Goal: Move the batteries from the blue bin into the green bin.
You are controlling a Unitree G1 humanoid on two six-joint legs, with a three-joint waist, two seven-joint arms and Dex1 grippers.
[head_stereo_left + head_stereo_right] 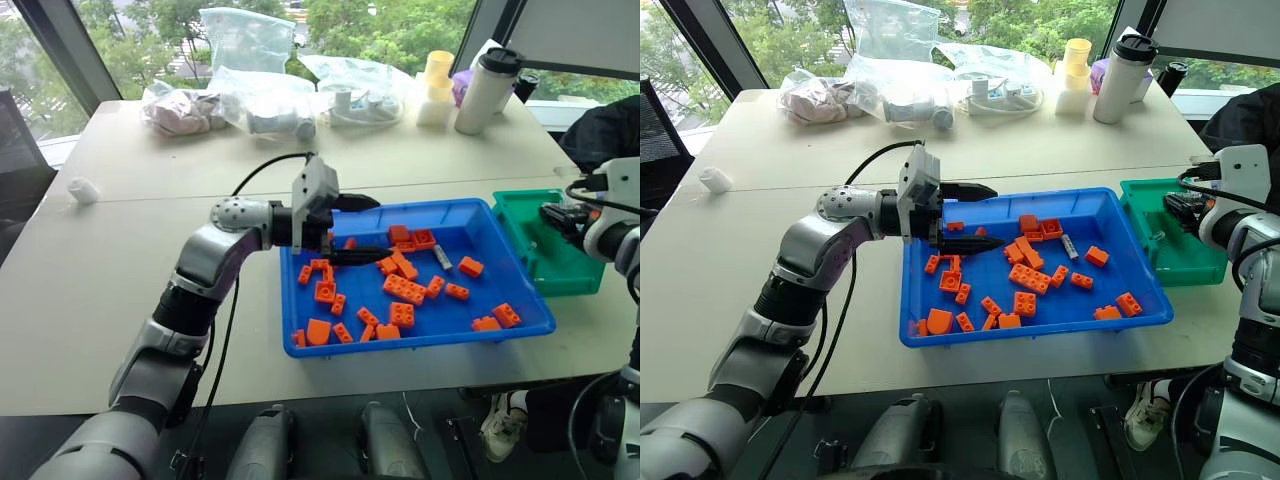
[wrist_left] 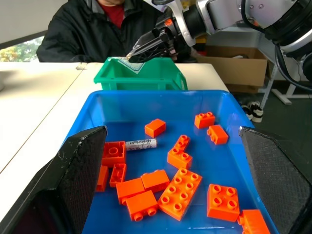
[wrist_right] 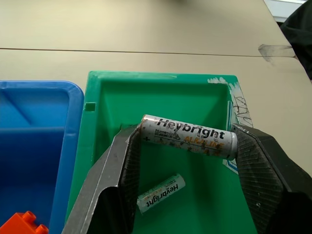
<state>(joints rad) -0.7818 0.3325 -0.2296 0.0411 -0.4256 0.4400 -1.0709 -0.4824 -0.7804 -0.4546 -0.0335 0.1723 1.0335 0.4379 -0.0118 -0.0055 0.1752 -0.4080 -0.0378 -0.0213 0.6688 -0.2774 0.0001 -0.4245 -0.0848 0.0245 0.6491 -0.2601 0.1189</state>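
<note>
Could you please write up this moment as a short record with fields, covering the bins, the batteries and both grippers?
blue bin: on the table, holds scattered orange bricks
battery in blue bin: one, lying among the bricks
green bin: beside the blue bin on the robot's right
battery in green bin: one, lying on the floor of the bin
right gripper: over the green bin, a battery between its fingers
left gripper: open, empty, over the blue bin's left part

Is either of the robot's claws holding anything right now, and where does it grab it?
The right gripper holds a battery by its two ends, lengthwise between the fingers, above the green bin. The left gripper is open and empty over the blue bin.
</note>
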